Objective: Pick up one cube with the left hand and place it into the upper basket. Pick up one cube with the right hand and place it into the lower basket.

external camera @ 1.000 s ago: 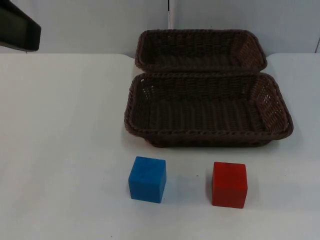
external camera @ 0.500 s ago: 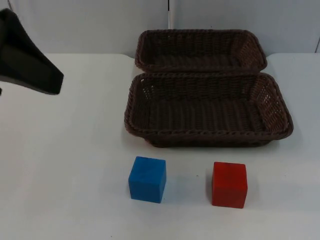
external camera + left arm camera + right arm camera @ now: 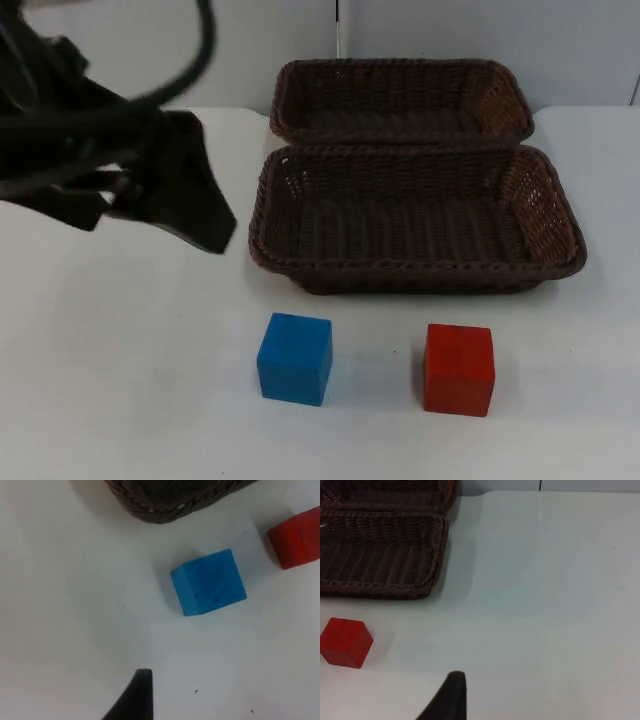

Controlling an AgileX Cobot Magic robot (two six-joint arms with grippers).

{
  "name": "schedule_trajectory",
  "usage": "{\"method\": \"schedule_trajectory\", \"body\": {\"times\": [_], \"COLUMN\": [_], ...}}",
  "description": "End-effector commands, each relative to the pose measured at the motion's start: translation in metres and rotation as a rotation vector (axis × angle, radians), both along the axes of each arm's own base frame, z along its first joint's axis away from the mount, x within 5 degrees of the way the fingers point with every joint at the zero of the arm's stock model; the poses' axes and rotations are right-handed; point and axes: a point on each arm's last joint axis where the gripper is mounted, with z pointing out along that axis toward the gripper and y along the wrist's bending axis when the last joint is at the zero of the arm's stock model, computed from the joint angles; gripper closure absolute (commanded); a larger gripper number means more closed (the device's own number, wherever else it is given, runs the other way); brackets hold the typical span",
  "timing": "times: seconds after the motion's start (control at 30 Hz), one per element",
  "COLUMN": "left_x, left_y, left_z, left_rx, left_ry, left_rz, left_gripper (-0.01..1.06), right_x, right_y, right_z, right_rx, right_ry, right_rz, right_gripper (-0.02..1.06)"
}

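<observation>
Now left claw (image 3: 205, 225) has swung in toward blue cube (image 3: 294, 358); aperture unclear. Right arm waits; nothing picked yet.

A plain blue cube (image 3: 294, 358) and a plain red cube (image 3: 458, 369) are sitting on the white table (image 3: 120, 380). Both baskets, upper (image 3: 400, 100) and lower (image 3: 415, 222), are showing dark brown woven wicker. The left gripper (image 3: 205, 215) is showing black.

Two dark woven wicker baskets (image 3: 415, 215), rough-textured; blue cube (image 3: 294, 358) and red cube (image 3: 458, 368) matt, smooth-faced; white bench (image 3: 120, 380) smooth, faintly sheened.
</observation>
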Motion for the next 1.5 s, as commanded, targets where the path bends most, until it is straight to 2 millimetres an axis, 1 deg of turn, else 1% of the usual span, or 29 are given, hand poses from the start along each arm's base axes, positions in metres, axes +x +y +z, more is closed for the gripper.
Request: {"method": "schedule_trajectory", "body": {"times": [0.0,0.07,0.1,0.13,0.3,0.33,0.47,0.5,0.6,0.67,0.77,0.8,0.97,1.0,1.03,1.07,1.3,1.33,1.47], "left_x": [0.004,0.006,0.006,0.007,0.009,0.009,0.012,0.012,0.015,0.015,0.018,0.018,0.027,0.027,0.029,0.031,0.047,0.047,0.051], "left_y": [-0.009,-0.021,-0.021,-0.026,-0.049,-0.049,-0.060,-0.060,-0.068,-0.071,-0.079,-0.079,-0.083,-0.083,-0.084,-0.084,-0.093,-0.093,-0.093], "left_z": [-0.003,-0.011,-0.011,-0.014,-0.035,-0.035,-0.052,-0.052,-0.069,-0.072,-0.086,-0.086,-0.111,-0.111,-0.118,-0.121,-0.132,-0.132,-0.144], "left_rx": [0.029,0.038,0.038,0.037,0.042,0.042,0.058,0.058,0.070,0.070,0.067,0.067,0.089,0.089,0.093,0.092,0.122,0.122,0.167], "left_ry": [-0.010,0.002,0.002,-0.001,0.016,0.016,0.045,0.045,0.061,0.065,0.062,0.062,0.053,0.053,0.052,0.045,0.028,0.028,0.033], "left_rz": [-0.005,-0.021,-0.021,-0.023,-0.043,-0.043,-0.030,-0.030,-0.020,-0.018,0.004,0.004,0.023,0.023,0.038,0.043,0.023,0.023,0.011], "left_gripper": [0.00,0.00,0.00,0.00,0.00,0.00,0.00,0.00,0.00,0.00,0.00,0.00,0.00,0.00,0.00,0.00,0.00,0.00,0.00], "right_x": [0.000,0.000,0.000,0.000,0.000,0.000,0.000,0.000,0.000,0.000,0.000,0.000,0.000,0.000,0.000,0.000,0.000,0.000,0.000], "right_y": [0.000,0.000,0.000,0.000,0.000,0.000,0.000,0.000,0.000,0.000,0.000,0.000,0.000,0.000,0.000,0.000,0.000,0.000,0.000], "right_z": [0.000,0.000,0.000,0.000,0.000,0.000,0.000,0.000,0.000,0.000,0.000,0.000,0.000,0.000,0.000,0.000,0.000,0.000,0.000], "right_rx": [-0.005,-0.005,-0.005,-0.005,-0.005,-0.005,-0.005,-0.005,-0.005,-0.005,-0.005,-0.005,-0.005,-0.005,-0.005,-0.005,-0.005,-0.005,-0.005], "right_ry": [-0.007,-0.007,-0.007,-0.007,-0.007,-0.007,-0.007,-0.007,-0.007,-0.007,-0.007,-0.007,-0.007,-0.007,-0.007,-0.007,-0.007,-0.007,-0.007], "right_rz": [0.001,0.001,0.001,0.001,0.001,0.001,0.001,0.001,0.001,0.001,0.001,0.001,0.001,0.001,0.001,0.001,0.001,0.001,0.001], "right_gripper": [-0.01,-0.01,-0.01,-0.01,-0.01,-0.01,-0.01,-0.01,-0.01,-0.01,-0.01,-0.01,-0.01,-0.01,-0.01,-0.01,-0.01,-0.01,-0.01]}}
